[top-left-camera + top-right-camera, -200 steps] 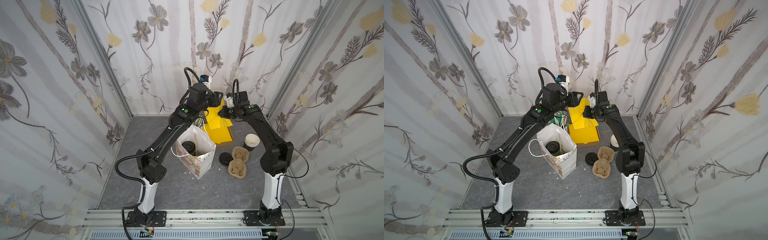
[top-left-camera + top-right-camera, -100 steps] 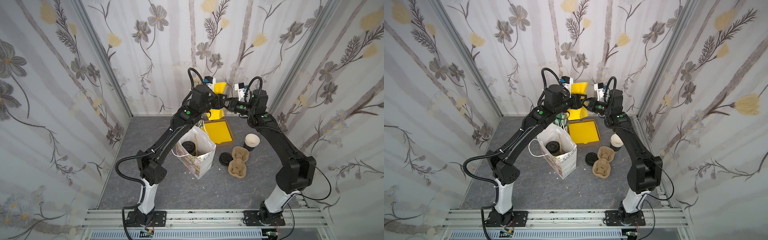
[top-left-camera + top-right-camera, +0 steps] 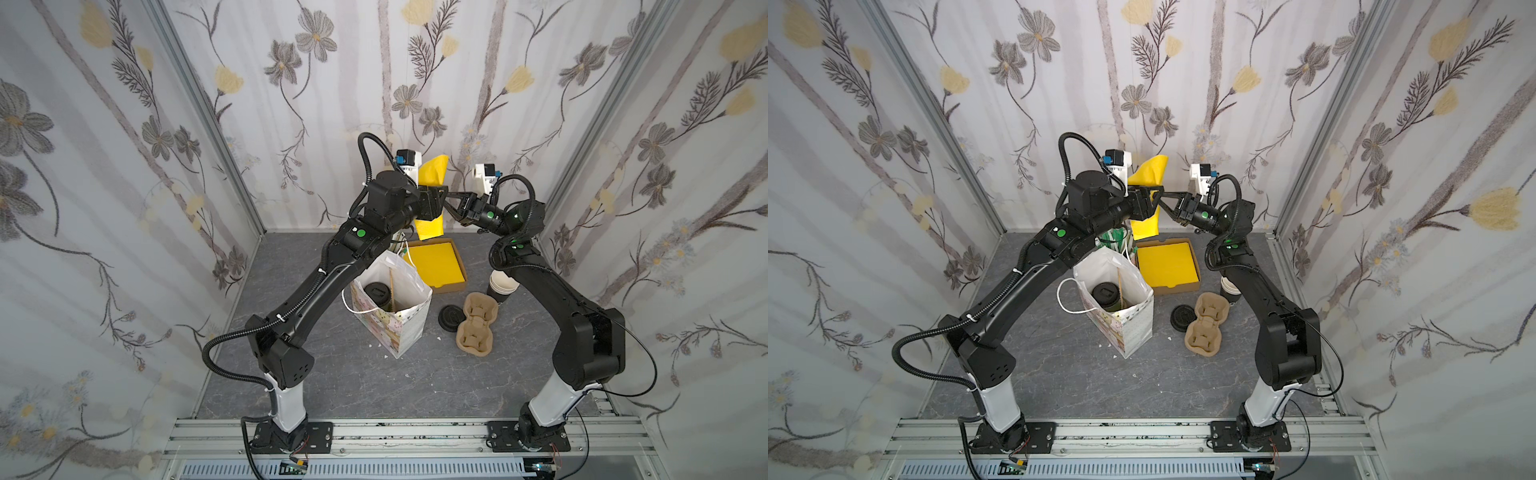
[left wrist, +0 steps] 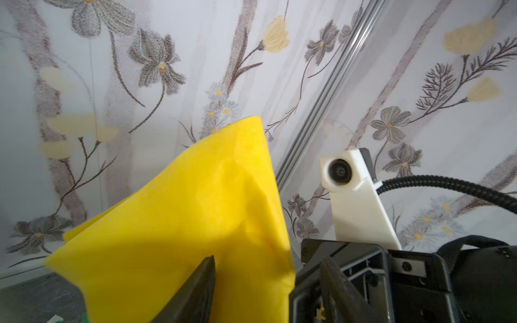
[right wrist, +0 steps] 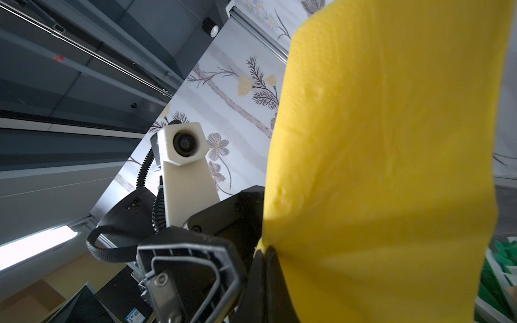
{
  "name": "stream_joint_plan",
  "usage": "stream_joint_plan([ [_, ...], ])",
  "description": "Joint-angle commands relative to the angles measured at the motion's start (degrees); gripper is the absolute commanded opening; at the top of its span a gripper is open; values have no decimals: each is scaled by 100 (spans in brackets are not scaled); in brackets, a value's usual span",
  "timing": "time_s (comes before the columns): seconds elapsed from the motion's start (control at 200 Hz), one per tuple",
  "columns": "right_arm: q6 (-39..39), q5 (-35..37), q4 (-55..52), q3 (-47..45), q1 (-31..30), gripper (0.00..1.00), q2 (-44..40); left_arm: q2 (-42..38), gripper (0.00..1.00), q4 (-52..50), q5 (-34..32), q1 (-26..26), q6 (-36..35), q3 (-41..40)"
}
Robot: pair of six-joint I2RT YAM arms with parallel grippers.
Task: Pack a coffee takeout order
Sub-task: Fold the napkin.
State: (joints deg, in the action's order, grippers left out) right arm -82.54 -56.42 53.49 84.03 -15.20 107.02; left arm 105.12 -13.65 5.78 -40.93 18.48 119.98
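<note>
In both top views I am watching one folded yellow napkin [image 3: 432, 179] [image 3: 1148, 174] being held high at the back of the cell, above the cardboard tray [image 3: 457, 286]. Its long axis is running up and down. The top end is pointing up along the back wall and the lower end is hanging toward the tray. The left gripper [image 3: 441, 198] and the right gripper [image 3: 453, 203] are meeting at its middle from opposite sides.

On the table one paper bag [image 3: 409, 322] is standing open. Inside it I am counting one cup [image 3: 376, 291], upright with its black lid on, and one thin stick [image 3: 391, 286] leaning nearly upright beside it. Near the bag are lying one loose lid [image 3: 451, 318] and one pulp carrier [image 3: 476, 328]. One stack of cups [image 3: 500, 284] is standing just behind the carrier.

In the left wrist view the napkin [image 4: 195, 223] is filling much of the frame, tapering to one corner against the wallpaper. The left gripper [image 4: 268, 260] is standing released. Its fingers [image 4: 201, 290] are apart, one in front of the sheet and the other clear of its edge.

In the right wrist view the napkin [image 5: 391, 167] is running lengthwise through the frame. The right gripper [image 5: 264, 253] is clenched on the napkin's edge, with the paper pinched between its jaws.
</note>
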Motion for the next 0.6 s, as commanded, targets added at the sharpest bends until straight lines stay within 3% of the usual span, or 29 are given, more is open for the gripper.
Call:
stream_joint_plan([
  [0.0,-662,115,1206,-24,-129,0,-80,-30,62,-296,130,-80,-207,-152],
  [0.095,-462,197,817,-52,-208,0,-233,-195,62,-296,-37,-131,-186,-363],
  [0.38,1130,556,-1511,322,-488,0,-562,-1349,62,-287,-1120,-162,-353,-1426],
  [0.5,1521,733,-2289,771,-772,0,-484,-1628,61,-296,-924,-163,-576,-1634],
  [0.595,1358,1006,-2404,1018,-1033,0,-452,-1763,60,-288,-807,-166,-453,-1720],
])
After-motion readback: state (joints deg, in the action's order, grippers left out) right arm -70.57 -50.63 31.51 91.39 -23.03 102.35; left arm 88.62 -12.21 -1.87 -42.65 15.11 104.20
